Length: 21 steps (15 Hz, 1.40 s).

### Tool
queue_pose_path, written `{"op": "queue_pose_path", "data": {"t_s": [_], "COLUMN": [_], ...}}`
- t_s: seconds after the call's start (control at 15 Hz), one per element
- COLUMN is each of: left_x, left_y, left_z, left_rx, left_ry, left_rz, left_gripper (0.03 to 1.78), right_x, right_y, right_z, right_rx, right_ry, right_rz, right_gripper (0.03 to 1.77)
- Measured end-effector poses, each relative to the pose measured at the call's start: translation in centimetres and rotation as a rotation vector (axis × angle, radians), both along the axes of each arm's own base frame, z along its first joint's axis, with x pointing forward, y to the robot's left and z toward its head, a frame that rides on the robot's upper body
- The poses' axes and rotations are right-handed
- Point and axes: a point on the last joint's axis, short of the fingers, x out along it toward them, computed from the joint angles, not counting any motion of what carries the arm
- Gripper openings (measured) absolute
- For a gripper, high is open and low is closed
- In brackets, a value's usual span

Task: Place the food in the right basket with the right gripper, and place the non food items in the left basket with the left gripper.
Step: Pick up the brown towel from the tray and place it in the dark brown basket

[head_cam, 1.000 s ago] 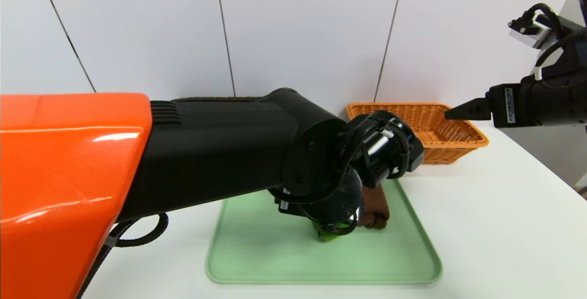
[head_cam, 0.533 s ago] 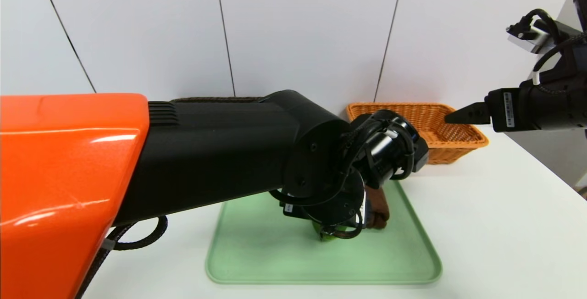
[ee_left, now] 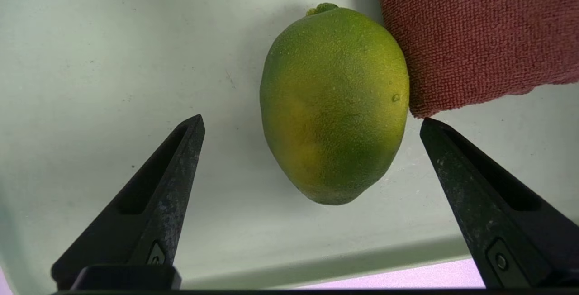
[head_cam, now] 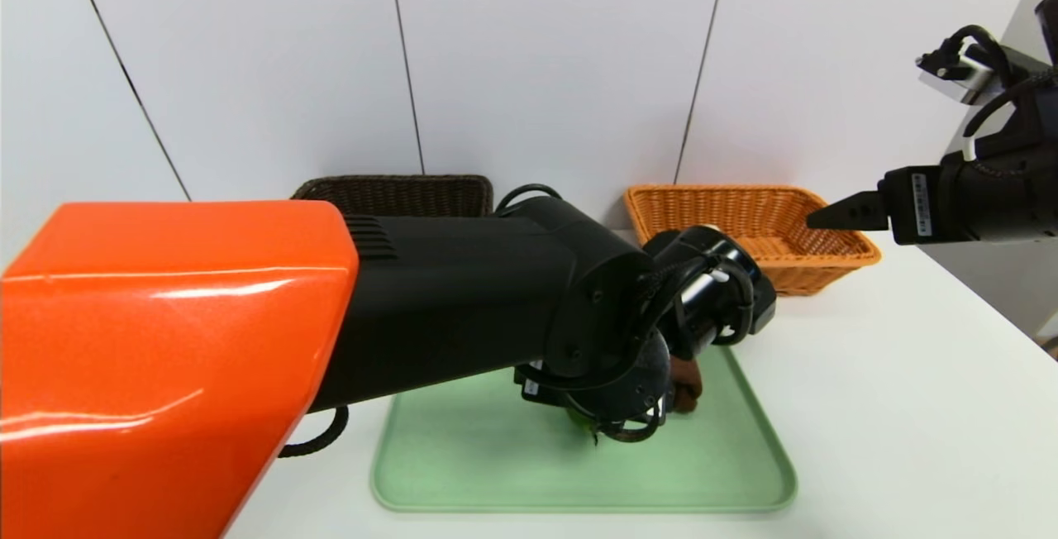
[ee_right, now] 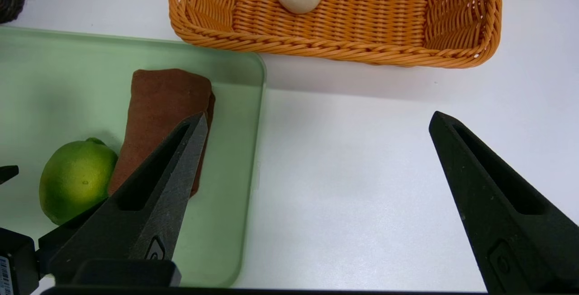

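as the cloth [ee_left: 479, 32] looks soft and light, pinch its folded thickness; the lime [ee_left: 334, 105], firm and maybe slippery, wants its middle. both lie side by side on the green tray [head_cam: 579, 498], lower centre of head frame. left gripper [ee_left: 312, 121] straddles the lime, open, unloaded; right gripper [ee_right: 319, 118], upper right, open, holding nothing. white table [head_cam: 909, 407], pale wall [head_cam: 562, 51] behind.

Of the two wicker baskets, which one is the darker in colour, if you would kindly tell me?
The dark brown basket, on the robot's left; the other, on its right, is orange.
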Motion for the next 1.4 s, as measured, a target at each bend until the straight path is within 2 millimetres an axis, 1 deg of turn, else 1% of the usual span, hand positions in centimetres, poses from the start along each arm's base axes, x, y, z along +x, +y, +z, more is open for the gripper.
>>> {"op": "queue_pose_path", "data": {"t_s": [0.27, 0.67, 1.4], "left_x": [0.2, 0.2, -0.4], "left_y": [-0.2, -0.3, 0.7], "left_z": [-0.6, -0.6, 2.1], "left_rx": [0.012, 0.006, -0.041], "left_ry": [0.006, 0.003, -0.043], "left_rz": [0.003, 0.003, -0.02], "left_gripper": [1.69, 1.69, 1.69], "right_x": [-0.2, -0.5, -0.5], "right_y": [-0.2, -0.3, -0.3], "right_z": [-0.1, 0.0, 0.0], "right_rx": [-0.001, 0.0, 0.005], "right_ry": [0.003, -0.003, -0.001], "right_rz": [-0.005, -0.006, 0.002], "right_gripper": [1.7, 1.7, 1.7]}}
